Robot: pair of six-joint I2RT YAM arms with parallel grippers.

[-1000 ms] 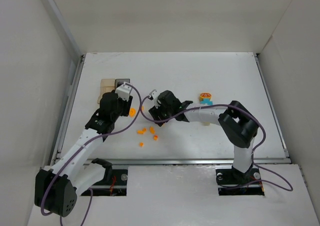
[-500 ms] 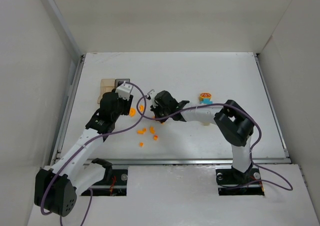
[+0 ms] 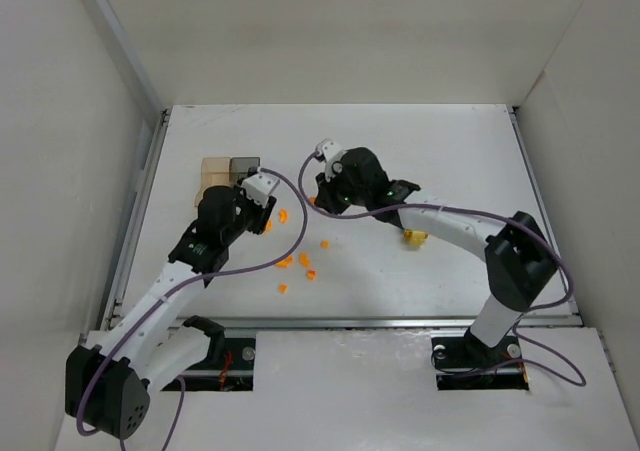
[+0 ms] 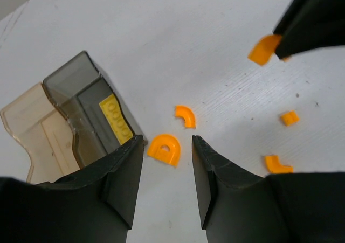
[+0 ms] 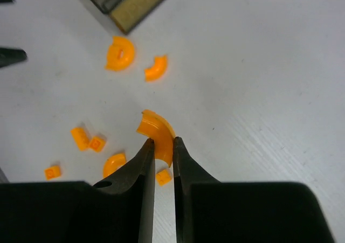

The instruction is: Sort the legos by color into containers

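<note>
Right gripper (image 5: pixel 161 148) is clamped on a small orange curved plastic piece (image 5: pixel 155 129). Left gripper (image 4: pixel 167 159), jaws apart, frames an orange half-ring plastic piece (image 4: pixel 165 148) lying on the white tabletop (image 4: pixel 215 49).

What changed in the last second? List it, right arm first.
The right gripper shut on an orange curved piece, and its arm drew back and lifted, carrying the wrist mainly up off the table. The left gripper edged slightly right, jaws open above a rounded orange piece. The containers and the loose orange pieces near the front stayed put.
</note>
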